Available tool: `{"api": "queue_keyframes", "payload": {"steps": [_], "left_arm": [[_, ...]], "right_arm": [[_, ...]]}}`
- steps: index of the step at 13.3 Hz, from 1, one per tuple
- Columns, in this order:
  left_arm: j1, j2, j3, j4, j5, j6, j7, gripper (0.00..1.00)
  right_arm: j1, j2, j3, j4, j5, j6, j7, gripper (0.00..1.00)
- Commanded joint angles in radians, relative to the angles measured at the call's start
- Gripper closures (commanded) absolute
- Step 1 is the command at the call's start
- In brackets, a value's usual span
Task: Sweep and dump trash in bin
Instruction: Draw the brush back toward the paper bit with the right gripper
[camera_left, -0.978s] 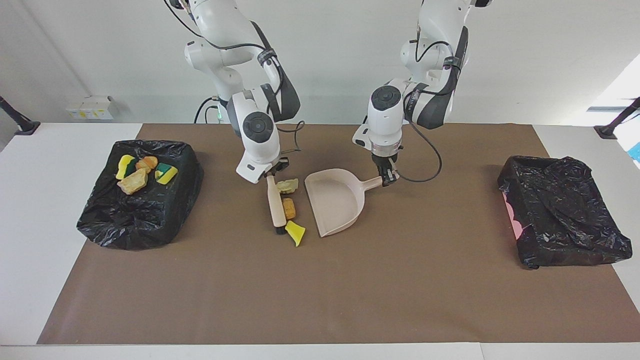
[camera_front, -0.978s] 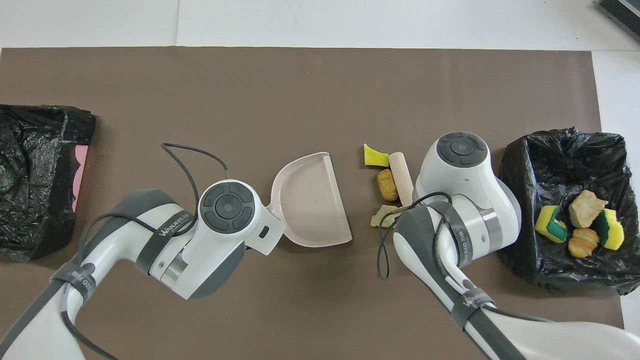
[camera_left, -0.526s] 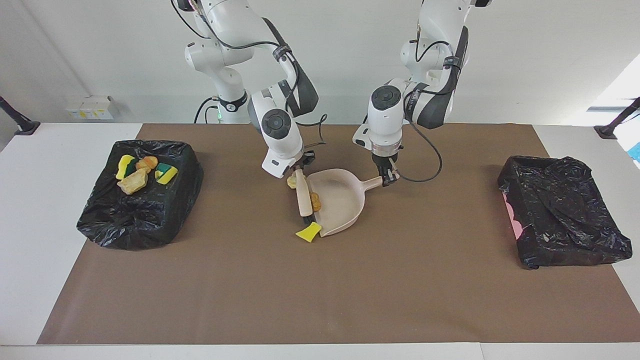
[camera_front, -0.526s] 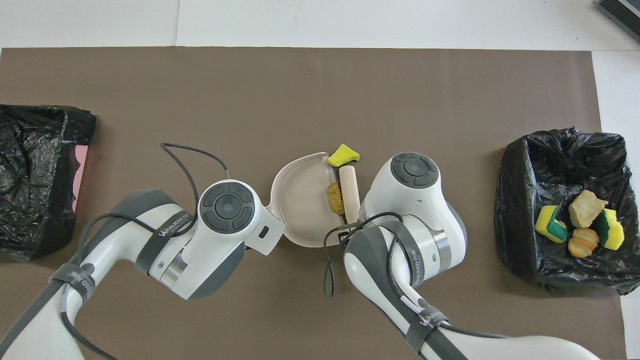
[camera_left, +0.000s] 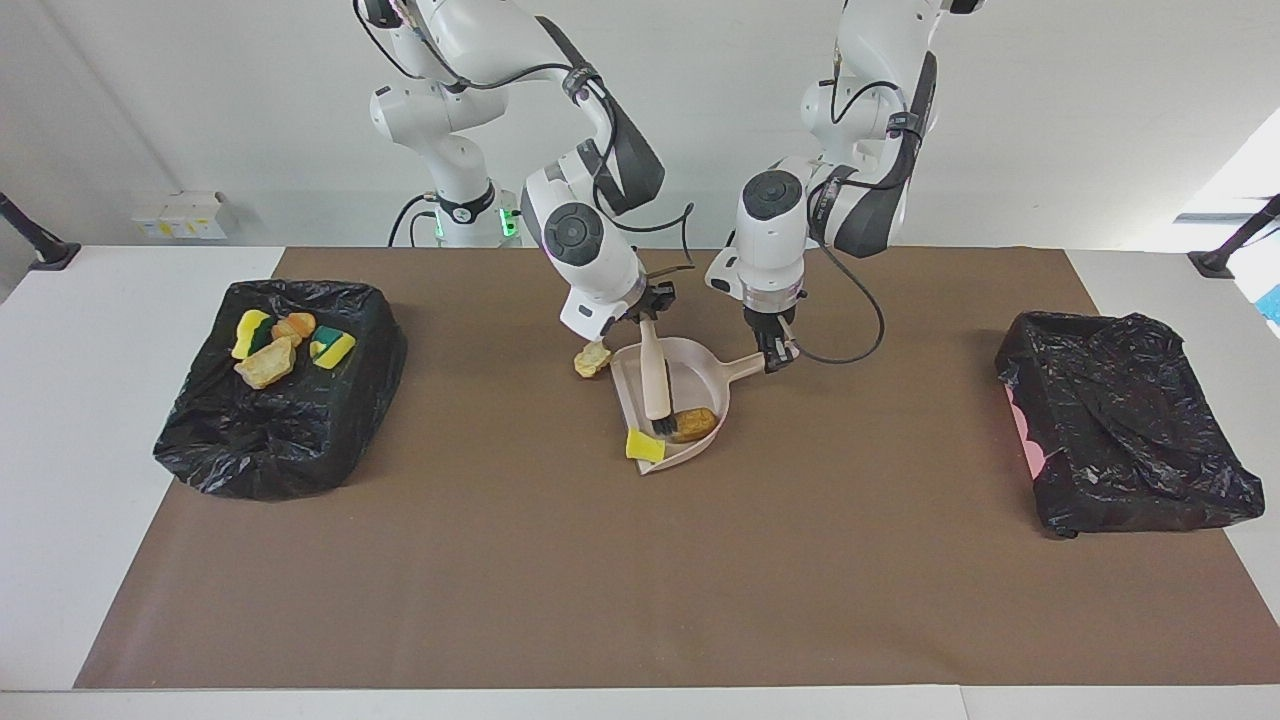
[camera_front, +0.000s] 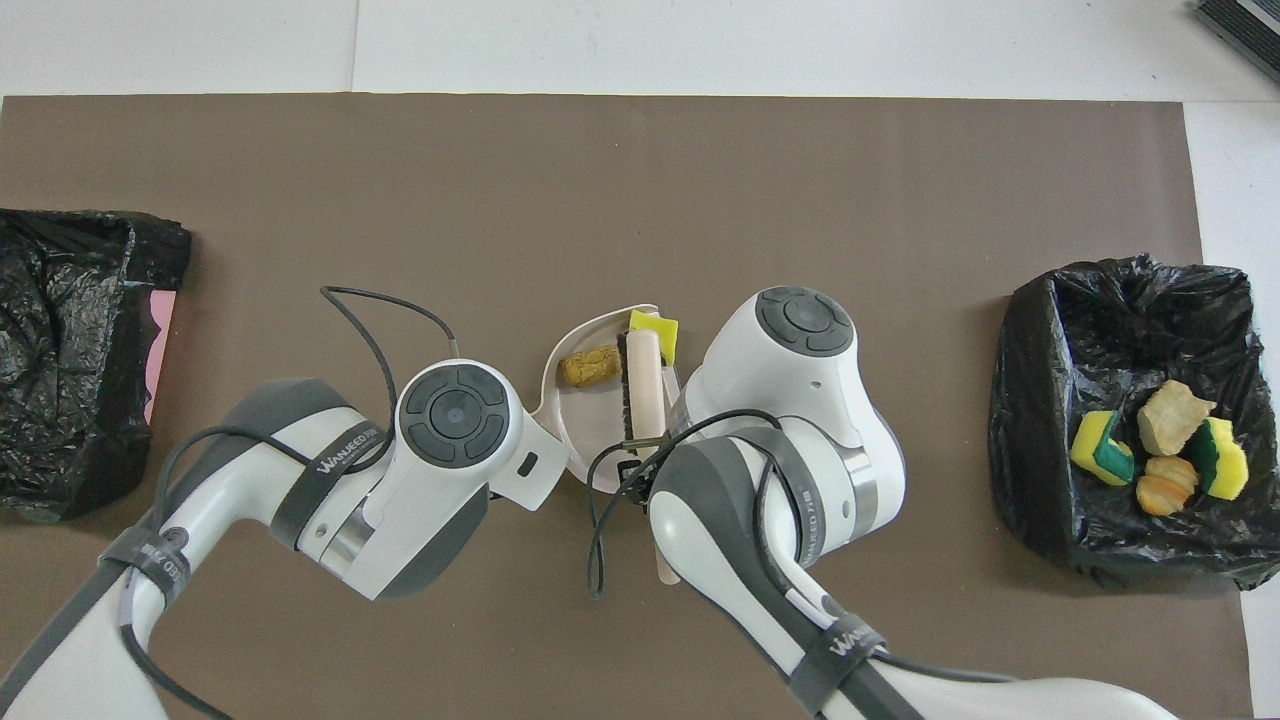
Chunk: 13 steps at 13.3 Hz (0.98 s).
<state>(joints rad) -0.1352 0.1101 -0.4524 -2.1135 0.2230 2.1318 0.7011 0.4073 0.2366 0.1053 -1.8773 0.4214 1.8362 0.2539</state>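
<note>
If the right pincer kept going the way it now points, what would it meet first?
Probably the dustpan: the right pincer, shut on the brush, points steeply down over the pan's end nearer the robots. Depth is uncertain.

From above, the right arm's wrist covers the right gripper, the pale chunk (camera_left: 592, 359) beside the dustpan (camera_front: 572, 398) and part of the pan itself. The left wrist hides the left gripper and the pan's handle (camera_left: 748, 366). Both arms run off the frames' edges.

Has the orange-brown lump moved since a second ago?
Yes. The orange-brown lump lay on the brown mat beside the dustpan; now it sits inside the pan, pushed toward the left arm's end of the table by the brush.
</note>
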Motion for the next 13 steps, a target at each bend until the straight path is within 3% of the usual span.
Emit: {"api": "queue_keyframes", "payload": {"steps": [1, 6, 9, 11, 13], "left_arm": [[0.005, -0.024, 0.000, -0.013, 0.009, 0.000, 0.005, 1.00], [0.005, -0.026, 0.000, -0.014, 0.010, -0.006, 0.023, 1.00], [0.005, -0.026, 0.003, -0.011, 0.074, -0.004, 0.142, 1.00], [0.005, -0.027, 0.001, -0.011, 0.084, -0.013, 0.172, 1.00], [0.000, -0.035, 0.003, -0.019, 0.084, -0.016, 0.176, 1.00]], "right_arm": [[-0.070, -0.037, 0.002, 0.015, -0.031, -0.090, 0.028, 1.00], [-0.075, -0.167, 0.004, -0.130, -0.208, -0.207, 0.295, 1.00], [-0.062, -0.273, 0.007, -0.310, -0.208, -0.149, 0.364, 1.00], [-0.009, -0.371, 0.008, -0.483, -0.196, 0.005, 0.402, 1.00], [0.005, -0.362, 0.008, -0.511, -0.190, 0.041, 0.418, 1.00]]}}
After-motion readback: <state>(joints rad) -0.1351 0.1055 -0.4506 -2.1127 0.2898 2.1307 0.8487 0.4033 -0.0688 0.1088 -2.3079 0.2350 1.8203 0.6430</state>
